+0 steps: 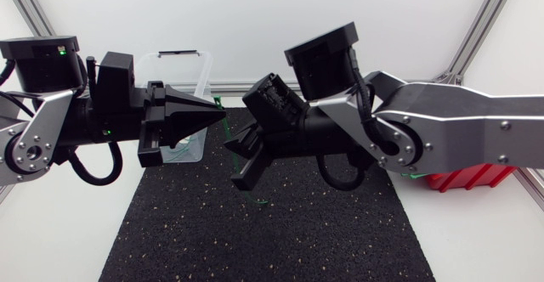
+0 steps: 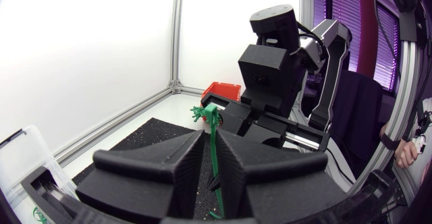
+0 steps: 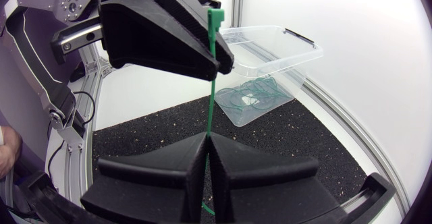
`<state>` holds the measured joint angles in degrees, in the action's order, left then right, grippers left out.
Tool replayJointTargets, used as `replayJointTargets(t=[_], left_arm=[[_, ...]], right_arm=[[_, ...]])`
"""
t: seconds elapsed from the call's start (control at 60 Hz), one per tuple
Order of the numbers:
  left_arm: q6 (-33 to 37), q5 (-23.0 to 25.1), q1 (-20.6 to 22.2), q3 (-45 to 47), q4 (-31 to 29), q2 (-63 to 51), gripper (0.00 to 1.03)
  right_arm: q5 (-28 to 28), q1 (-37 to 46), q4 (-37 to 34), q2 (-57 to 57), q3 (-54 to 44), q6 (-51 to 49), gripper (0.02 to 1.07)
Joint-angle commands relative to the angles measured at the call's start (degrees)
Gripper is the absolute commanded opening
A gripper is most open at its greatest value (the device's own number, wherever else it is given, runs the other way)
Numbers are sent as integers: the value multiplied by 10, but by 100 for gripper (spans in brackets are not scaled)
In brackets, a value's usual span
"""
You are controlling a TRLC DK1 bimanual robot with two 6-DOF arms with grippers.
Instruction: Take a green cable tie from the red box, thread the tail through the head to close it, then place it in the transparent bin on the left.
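At surface point(image 1: 59, 231) 12 o'clock, L fingers point(image 2: 162, 163) & R fingers point(image 3: 169, 163) pinch thin green plastic cable tie point(image 3: 211, 102); steady head, curl tail.

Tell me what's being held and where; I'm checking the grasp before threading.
A green cable tie: left fingers pinch it near the head, right fingers farther down the strap.

Two arms reach over one table point(image 1: 480, 248), each with a single gripper: the left gripper point(image 1: 223, 110) and the right gripper point(image 1: 241, 160), two in all. One green cable tie point(image 3: 213, 82) runs straight between them. There is one transparent bin point(image 1: 201, 66); the closed green ties point(image 3: 253, 92) lying in it overlap too much to count, though there are several. There is one red box point(image 1: 463, 178) and one black mat point(image 1: 255, 231).
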<state>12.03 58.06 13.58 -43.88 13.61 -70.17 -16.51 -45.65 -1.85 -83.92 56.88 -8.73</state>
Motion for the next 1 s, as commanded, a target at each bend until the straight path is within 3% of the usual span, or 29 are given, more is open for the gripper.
replayJointTargets(t=[0.0,0.083,0.167,0.667,0.867,0.917,0.983], left_arm=[[-1,3,3,-11,7,-7,14],[0,3,3,-10,8,-8,14],[-1,-1,3,-13,8,-8,4],[1,-18,15,-16,-13,-3,4],[-2,-18,7,-61,-75,-21,4],[-2,-18,3,-73,-94,-27,4],[-3,-17,1,-83,-113,-28,4]], right_arm=[[-2,-2,4,-5,-6,15,12],[-2,-2,4,-4,-7,15,12],[-2,-3,4,-5,-7,15,12],[-2,-4,2,-5,-6,15,13],[2,-1,-2,3,-5,13,35],[3,2,-8,4,-2,9,46],[3,4,-17,7,1,-1,48]])
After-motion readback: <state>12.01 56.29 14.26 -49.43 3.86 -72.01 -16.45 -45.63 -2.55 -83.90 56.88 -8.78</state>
